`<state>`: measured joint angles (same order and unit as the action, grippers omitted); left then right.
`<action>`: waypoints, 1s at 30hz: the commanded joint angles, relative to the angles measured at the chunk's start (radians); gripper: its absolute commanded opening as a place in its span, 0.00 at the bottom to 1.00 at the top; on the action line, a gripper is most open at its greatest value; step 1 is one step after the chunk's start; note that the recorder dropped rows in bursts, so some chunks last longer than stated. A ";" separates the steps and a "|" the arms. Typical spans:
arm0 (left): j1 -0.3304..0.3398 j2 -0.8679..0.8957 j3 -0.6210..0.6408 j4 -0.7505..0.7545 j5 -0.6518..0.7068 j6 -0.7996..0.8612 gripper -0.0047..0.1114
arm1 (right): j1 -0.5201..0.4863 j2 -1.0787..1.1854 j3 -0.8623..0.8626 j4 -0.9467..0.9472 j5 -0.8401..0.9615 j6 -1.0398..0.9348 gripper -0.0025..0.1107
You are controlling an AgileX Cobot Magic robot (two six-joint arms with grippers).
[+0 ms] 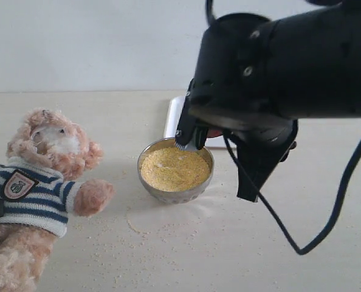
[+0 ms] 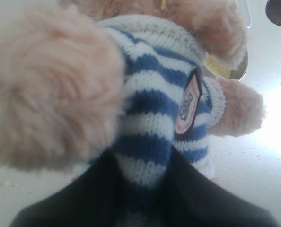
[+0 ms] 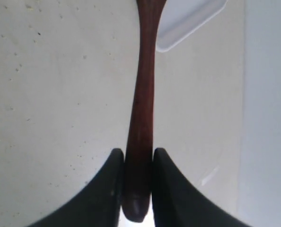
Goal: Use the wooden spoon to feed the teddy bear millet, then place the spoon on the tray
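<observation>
Clamped the teddy bear (image 1: 41, 176) at the near left of the worktop (image 1: 241, 255), with the left gripper's (image 2: 143, 182) fingers closed on its striped shirt. Farther back, pinched the wooden spoon (image 3: 141, 94) by its handle end in the right gripper's (image 3: 138, 179) fingers, above the far rim of the steel bowl (image 1: 168, 196) of millet (image 1: 174, 169). Behind, found the tray (image 1: 173, 115). Risked scattering grains on the crossing to the muzzle through any tilt, or a swivel of the slim handle.

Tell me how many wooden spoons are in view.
1: the wooden spoon, its handle clamped in the right gripper. Others may be hidden behind that arm.
</observation>
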<state>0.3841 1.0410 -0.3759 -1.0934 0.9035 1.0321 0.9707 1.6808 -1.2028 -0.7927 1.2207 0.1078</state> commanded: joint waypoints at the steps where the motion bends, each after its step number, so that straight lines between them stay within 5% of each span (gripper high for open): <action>1: 0.003 -0.008 0.002 -0.016 0.005 0.006 0.08 | 0.072 0.026 0.004 -0.110 0.000 -0.017 0.16; 30: 0.003 -0.008 0.002 -0.016 0.005 0.006 0.08 | 0.136 0.207 0.004 -0.293 0.000 -0.116 0.16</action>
<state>0.3841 1.0410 -0.3759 -1.0934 0.9035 1.0321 1.1063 1.8800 -1.2028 -1.0718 1.2165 0.0000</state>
